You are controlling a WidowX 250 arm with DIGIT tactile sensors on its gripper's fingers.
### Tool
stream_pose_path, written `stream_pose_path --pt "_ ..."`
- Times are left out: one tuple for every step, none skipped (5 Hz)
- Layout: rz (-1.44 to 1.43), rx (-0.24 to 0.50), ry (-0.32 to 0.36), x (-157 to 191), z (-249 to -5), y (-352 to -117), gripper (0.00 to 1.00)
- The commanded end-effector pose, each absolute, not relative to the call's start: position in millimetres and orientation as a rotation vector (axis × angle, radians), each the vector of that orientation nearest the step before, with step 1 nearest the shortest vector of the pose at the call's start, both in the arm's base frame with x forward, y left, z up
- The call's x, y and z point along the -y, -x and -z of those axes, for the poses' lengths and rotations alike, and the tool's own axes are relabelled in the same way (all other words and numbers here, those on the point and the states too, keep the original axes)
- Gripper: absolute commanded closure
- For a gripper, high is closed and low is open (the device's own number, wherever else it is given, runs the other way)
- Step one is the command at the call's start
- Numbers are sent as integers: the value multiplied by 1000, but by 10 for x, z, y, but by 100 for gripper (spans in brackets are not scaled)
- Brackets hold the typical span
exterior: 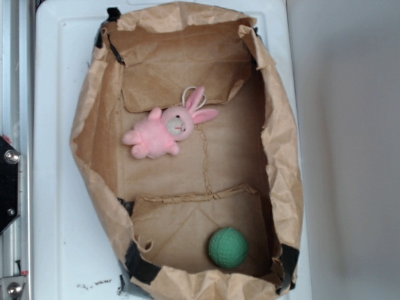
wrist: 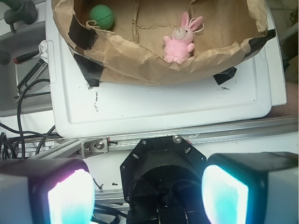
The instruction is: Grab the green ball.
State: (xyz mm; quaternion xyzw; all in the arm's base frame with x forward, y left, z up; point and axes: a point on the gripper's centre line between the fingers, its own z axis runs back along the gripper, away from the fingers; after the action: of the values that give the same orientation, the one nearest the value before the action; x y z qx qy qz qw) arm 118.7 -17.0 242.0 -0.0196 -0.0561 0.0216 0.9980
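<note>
The green ball (exterior: 227,247) lies inside a brown paper-lined box (exterior: 94,125), near its lower right corner. In the wrist view the green ball (wrist: 102,17) shows at the top left, inside the same box (wrist: 140,60). My gripper (wrist: 148,193) is far back from the box, over the robot's own black base. Its two glowing pads (wrist: 70,198) stand wide apart with nothing between them. The gripper does not appear in the exterior view.
A pink plush bunny (exterior: 165,131) lies in the middle of the box, also the bunny (wrist: 180,41) in the wrist view. The box sits on a white tray (wrist: 154,105). An aluminium rail (wrist: 187,135) and cables (wrist: 23,93) lie between tray and base.
</note>
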Motion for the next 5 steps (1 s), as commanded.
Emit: stream_pose_path --pt "-43 112 39 170 -2420 -1187 0" --pt "-50 135 36 247 -2368 -1359 0" --pt "-50 150 10 332 -2231 -1564 0" --pt "-44 196 9 348 -2153 -1681 0" --pt "-40 216 11 351 -2097 -1824 0"
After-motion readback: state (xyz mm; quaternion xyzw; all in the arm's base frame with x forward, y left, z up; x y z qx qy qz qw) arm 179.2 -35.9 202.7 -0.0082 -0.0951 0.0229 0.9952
